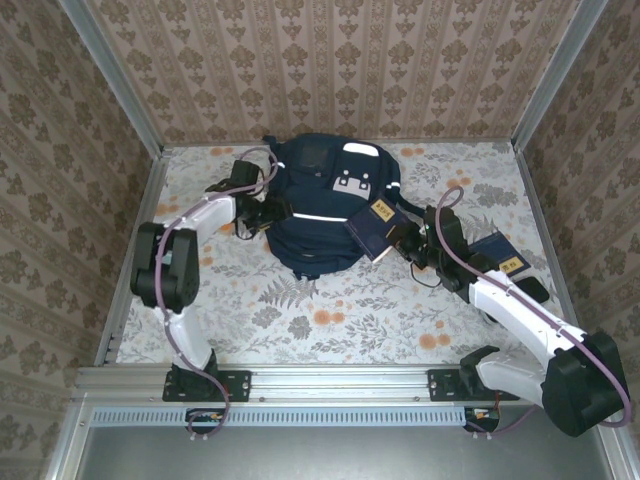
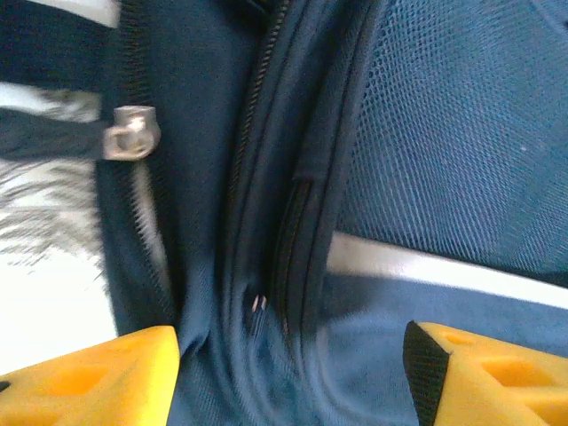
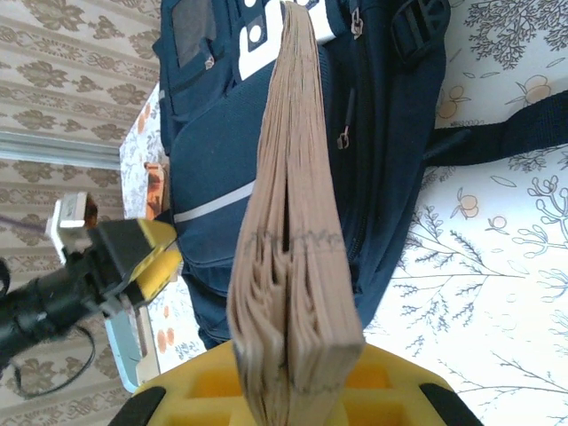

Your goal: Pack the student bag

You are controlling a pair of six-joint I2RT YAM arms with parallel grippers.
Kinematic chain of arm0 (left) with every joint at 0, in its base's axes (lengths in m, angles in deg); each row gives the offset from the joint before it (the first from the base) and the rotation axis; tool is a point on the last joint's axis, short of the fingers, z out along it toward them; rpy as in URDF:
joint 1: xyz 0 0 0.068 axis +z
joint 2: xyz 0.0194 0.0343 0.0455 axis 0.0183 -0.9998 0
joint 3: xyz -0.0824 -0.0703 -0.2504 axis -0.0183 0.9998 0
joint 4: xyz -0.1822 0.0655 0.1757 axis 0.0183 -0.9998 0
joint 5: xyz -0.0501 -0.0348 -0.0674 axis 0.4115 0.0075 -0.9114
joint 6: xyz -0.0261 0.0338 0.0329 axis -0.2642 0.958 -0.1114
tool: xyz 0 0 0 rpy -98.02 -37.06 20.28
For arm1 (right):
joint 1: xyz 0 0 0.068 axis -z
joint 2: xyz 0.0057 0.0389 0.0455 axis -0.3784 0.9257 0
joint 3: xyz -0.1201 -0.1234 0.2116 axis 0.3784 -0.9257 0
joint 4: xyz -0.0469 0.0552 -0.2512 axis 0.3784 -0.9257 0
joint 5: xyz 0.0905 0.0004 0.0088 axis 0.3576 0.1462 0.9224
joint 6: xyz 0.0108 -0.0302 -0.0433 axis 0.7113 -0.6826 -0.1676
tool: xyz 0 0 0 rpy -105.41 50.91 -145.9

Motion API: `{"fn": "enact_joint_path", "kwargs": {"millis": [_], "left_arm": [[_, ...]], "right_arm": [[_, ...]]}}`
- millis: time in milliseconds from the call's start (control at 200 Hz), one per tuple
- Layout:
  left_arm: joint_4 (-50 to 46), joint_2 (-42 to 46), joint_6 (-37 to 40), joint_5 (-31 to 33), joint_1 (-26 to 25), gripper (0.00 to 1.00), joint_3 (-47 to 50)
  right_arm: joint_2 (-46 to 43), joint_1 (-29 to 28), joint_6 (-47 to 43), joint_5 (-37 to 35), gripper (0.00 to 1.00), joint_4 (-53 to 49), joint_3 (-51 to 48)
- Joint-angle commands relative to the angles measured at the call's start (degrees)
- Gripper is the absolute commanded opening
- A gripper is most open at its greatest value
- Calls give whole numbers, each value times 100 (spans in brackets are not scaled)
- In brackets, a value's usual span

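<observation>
The student bag (image 1: 310, 230) is navy with white stripes. Between the yellow fingers (image 3: 200, 395), the book (image 3: 288, 266) shows tan page edges; the surface (image 1: 330, 310) is white with orange flowers.

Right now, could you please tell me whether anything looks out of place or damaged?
The thick navy-covered book clamped in the right gripper looks stressed: its brown page block splits and crumples just above the jaws. The large navy fabric backpack looks undamaged.

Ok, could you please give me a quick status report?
Left hand open at student bag. Right hand shut on book, at bag's side. Second book on table.
</observation>
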Motion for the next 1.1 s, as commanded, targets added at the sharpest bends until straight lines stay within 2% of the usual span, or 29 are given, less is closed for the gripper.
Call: {"fn": "enact_joint_path", "kwargs": {"millis": [0,110,215,380,500,585,820,945,1095], "left_arm": [[385,-299,212,-761,-17,69,-307],[483,-526,11,-1036,-72,68,-312],[781,-443,-249,-1336,-245,68,113],[1306,-7,-688,-1583,-762,67,929],[1218,354,-681,-1494,-1213,67,1083],[726,623,-413,-1160,-1399,67,958],[-682,1225,875,483,-1680,68,274],[-913,1067,1618,659,-1968,69,-254],[-1595,343,2214,594,-2304,65,-1297]], "right_arm": [[-187,0,-232,72,0,-36,58],[-246,8,-273,16,0,-160,44],[-316,14,-298,-95,0,-304,35],[-493,72,-348,-358,1,-697,83],[-670,192,-399,-632,0,-1180,153],[-835,288,-438,-821,0,-1546,215],[-1352,512,-685,-1347,0,-2452,447],[-1496,698,-778,-1552,0,-2879,581],[-1657,923,-736,-1707,0,-3196,639]]}}
